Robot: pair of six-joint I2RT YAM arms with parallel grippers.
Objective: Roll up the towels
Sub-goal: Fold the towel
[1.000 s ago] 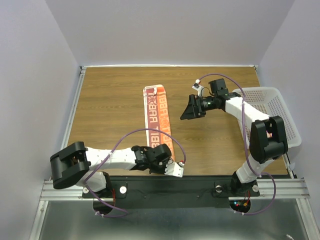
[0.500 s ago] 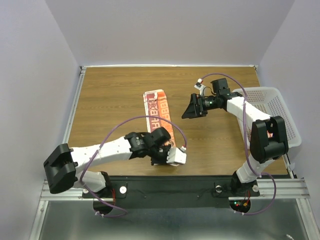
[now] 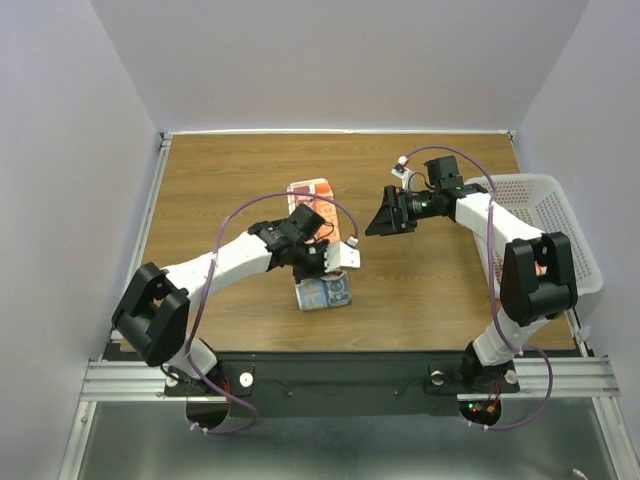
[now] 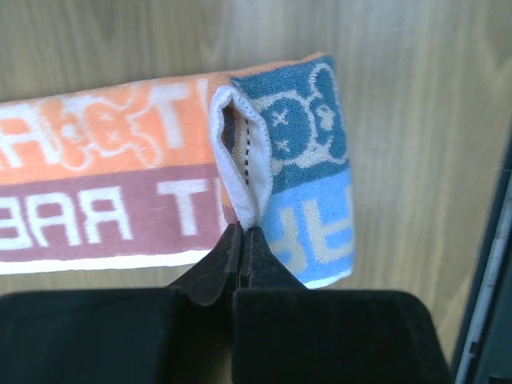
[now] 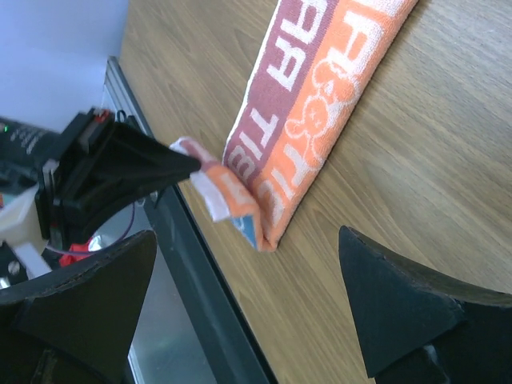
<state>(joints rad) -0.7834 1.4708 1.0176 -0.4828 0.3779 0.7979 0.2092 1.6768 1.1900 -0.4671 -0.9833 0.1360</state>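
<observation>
Wood-grain table seen from above, carrying one narrow folded towel laid along the 12-to-6 o'clock line near centre, its 6 o'clock end turned back blue side up, and a white perforated basket at the 3 o'clock edge.

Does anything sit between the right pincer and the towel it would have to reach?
Nothing visible does. The right pincer hangs open with only bare table between it and the towel; the left pincer is shut on the towel's folded end.
</observation>
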